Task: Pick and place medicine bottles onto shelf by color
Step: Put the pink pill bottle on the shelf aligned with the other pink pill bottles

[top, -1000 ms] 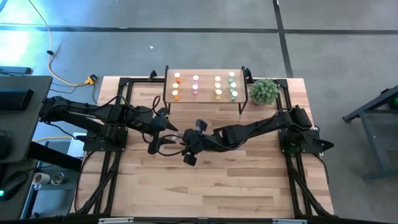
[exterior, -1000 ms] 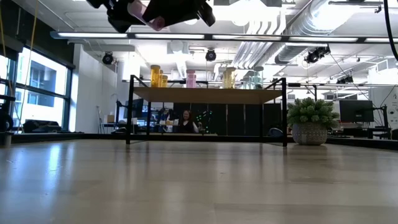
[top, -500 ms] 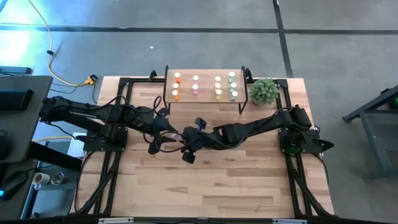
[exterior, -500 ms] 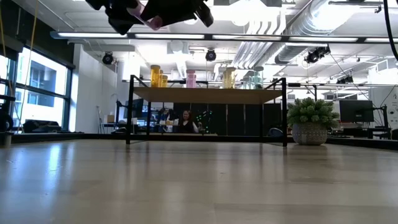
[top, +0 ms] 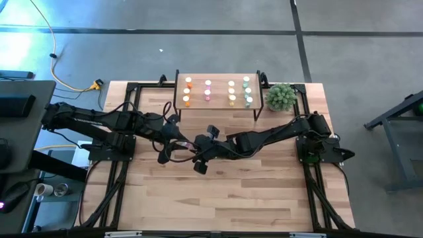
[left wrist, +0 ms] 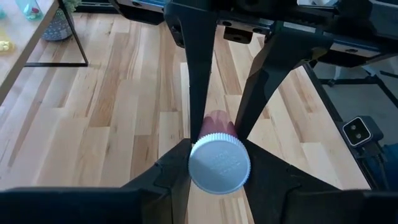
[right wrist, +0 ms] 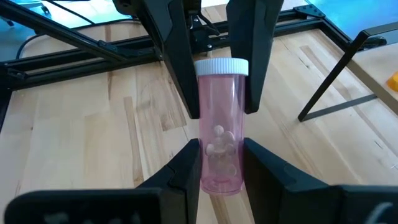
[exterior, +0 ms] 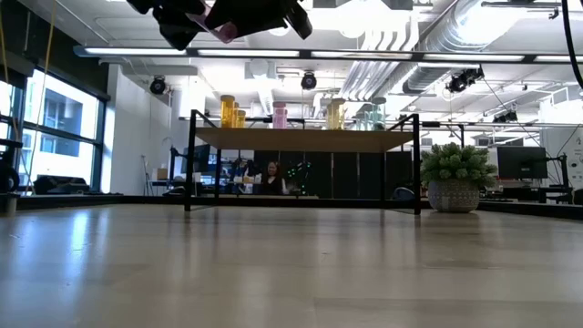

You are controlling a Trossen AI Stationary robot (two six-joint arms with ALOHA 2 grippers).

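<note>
Above the middle of the tabletop (top: 218,198), the two arms meet in a handover of one pink bottle (right wrist: 221,124). The right gripper (right wrist: 217,168) has its fingers clamped on the lower body, while the left gripper (left wrist: 219,165) has its fingers drawn in against the capped end, its white cap (left wrist: 219,163) facing the left wrist camera. Both arms hold the bottle well clear of the wood.

The risk, as I judge it, lies in the release: if the right fingers let go before the left grip is firm, the bottle could tip out and drop; if both pull while clamped, it could twist in the pads.

Farther back stands the shelf (top: 218,104), already carrying bottles sorted in columns of orange, pink, yellow and green. The pink column (top: 207,90) has neighbours close on either side that a careless placement might knock. A small plant (top: 281,96) sits just beside the shelf's right end, clear of the path.
</note>
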